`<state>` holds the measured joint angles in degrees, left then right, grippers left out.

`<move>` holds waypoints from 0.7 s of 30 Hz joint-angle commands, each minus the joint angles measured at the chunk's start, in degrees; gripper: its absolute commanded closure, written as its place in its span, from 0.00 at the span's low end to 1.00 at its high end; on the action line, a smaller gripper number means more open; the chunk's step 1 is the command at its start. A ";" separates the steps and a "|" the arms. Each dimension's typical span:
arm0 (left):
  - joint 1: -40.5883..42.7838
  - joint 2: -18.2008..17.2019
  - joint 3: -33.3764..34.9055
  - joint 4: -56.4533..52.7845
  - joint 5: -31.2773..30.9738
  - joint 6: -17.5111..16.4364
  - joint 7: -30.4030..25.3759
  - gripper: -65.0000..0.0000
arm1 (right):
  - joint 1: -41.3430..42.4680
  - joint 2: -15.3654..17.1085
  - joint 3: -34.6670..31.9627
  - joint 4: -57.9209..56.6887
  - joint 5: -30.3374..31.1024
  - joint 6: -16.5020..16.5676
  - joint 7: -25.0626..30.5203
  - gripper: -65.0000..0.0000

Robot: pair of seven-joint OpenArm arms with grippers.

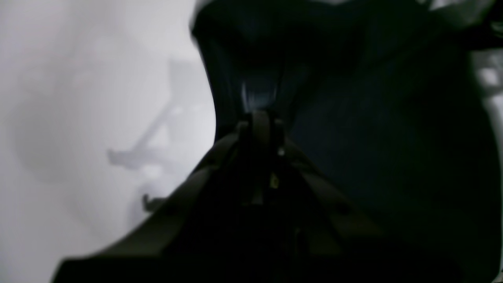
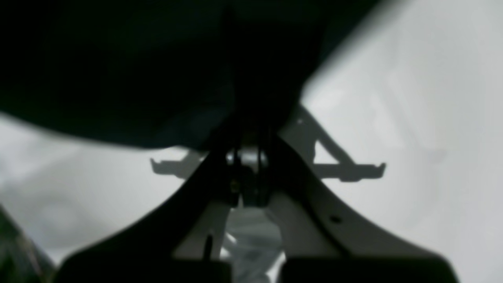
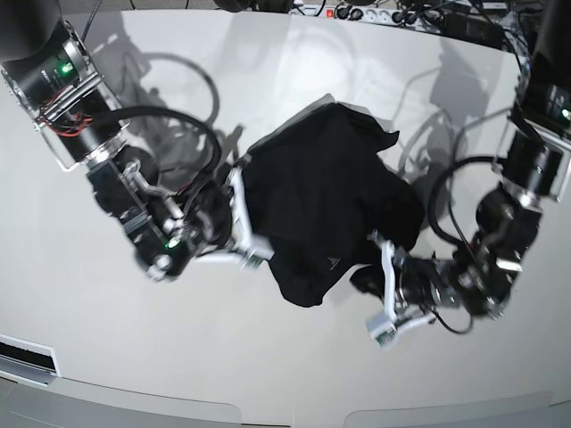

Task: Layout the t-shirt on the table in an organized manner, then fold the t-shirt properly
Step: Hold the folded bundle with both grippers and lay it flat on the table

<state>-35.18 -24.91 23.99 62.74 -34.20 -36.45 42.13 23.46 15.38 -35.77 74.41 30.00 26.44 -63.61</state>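
The black t-shirt (image 3: 326, 192) lies bunched and crumpled in the middle of the white table (image 3: 268, 374). My right gripper (image 3: 243, 207), on the left in the base view, is shut on the t-shirt's left edge. The left gripper (image 3: 382, 260) is shut on its lower right edge. In the left wrist view the closed gripper (image 1: 259, 118) pinches dark t-shirt cloth (image 1: 373, 118) above the table (image 1: 78, 118). The right wrist view shows the closed gripper (image 2: 247, 155) at the hem of the t-shirt (image 2: 118, 70), over the table (image 2: 412, 98). Sleeves and neckline cannot be made out.
A power strip and cables (image 3: 401, 14) run along the table's far edge. Black cable loops (image 3: 446, 192) hang beside both arms. The curved front table edge (image 3: 285, 412) is near the bottom of the base view.
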 commanded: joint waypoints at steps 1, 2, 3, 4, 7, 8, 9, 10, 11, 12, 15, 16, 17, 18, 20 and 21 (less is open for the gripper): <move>-2.32 -1.68 -0.72 1.16 -3.08 0.00 0.44 1.00 | 1.03 0.02 2.60 1.03 -0.42 -0.61 1.99 1.00; -2.78 -2.40 -1.31 1.49 -5.77 -0.17 1.66 1.00 | 0.50 0.02 5.05 1.03 -1.40 -1.68 3.48 1.00; -2.97 -3.04 -2.29 1.70 -8.04 -0.20 2.84 1.00 | -0.20 -0.13 7.41 1.03 -2.29 -2.93 4.74 1.00; -2.95 -3.50 -3.78 1.77 -9.88 -0.26 4.04 1.00 | -1.03 -0.31 9.75 1.01 -2.84 -3.67 5.75 1.00; -2.23 -4.17 -9.79 1.75 -14.69 -1.97 8.04 1.00 | -3.76 -0.63 14.82 0.81 -3.06 -3.93 9.16 1.00; -1.88 -4.15 -12.22 1.75 -16.28 -2.45 9.66 1.00 | -4.55 -0.79 15.76 0.55 -3.06 -3.89 10.08 1.00; -1.38 -4.15 -14.75 1.75 -18.10 -2.58 11.28 1.00 | -5.27 -1.09 16.52 0.42 -3.06 -3.69 10.64 1.00; -0.70 -4.22 -17.31 1.75 -20.20 -2.58 12.72 1.00 | -6.16 -1.46 16.98 0.37 -3.21 -3.02 11.26 1.00; 0.04 -4.17 -19.87 1.75 -22.38 -2.56 14.29 1.00 | -7.06 -1.84 17.03 0.37 -3.23 -1.70 12.00 1.00; 0.90 -4.15 -22.16 1.75 -24.52 -2.56 15.98 1.00 | -8.00 -2.29 17.03 0.37 -3.26 -0.02 12.94 1.00; 3.82 -4.15 -26.71 1.75 -28.09 -2.56 19.32 1.00 | -10.62 -4.31 17.00 0.37 -3.58 5.51 16.15 1.00; 4.87 -4.15 -27.45 1.75 -28.24 -2.56 19.41 1.00 | -11.19 -4.98 17.00 0.37 -4.35 6.51 16.24 1.00; 5.95 -4.15 -27.89 1.75 -28.26 -2.56 19.41 1.00 | -11.32 -5.73 17.00 0.37 -5.51 7.13 15.93 1.00; 7.06 -4.20 -27.96 1.75 -28.26 -2.60 19.37 1.00 | -11.50 -6.27 17.00 0.37 -6.73 7.43 14.86 1.00; 9.38 -4.20 -27.91 1.75 -28.26 -3.41 19.43 1.00 | -11.50 -6.80 17.00 0.42 -6.73 9.09 10.62 1.00; 10.58 -4.20 -27.91 1.75 -28.24 -3.55 19.47 1.00 | -11.54 -6.78 17.00 0.50 -5.86 9.55 8.07 1.00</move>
<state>-23.22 -28.34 -3.42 63.66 -61.08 -39.55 62.67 10.85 8.43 -19.03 73.97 23.88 35.64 -56.23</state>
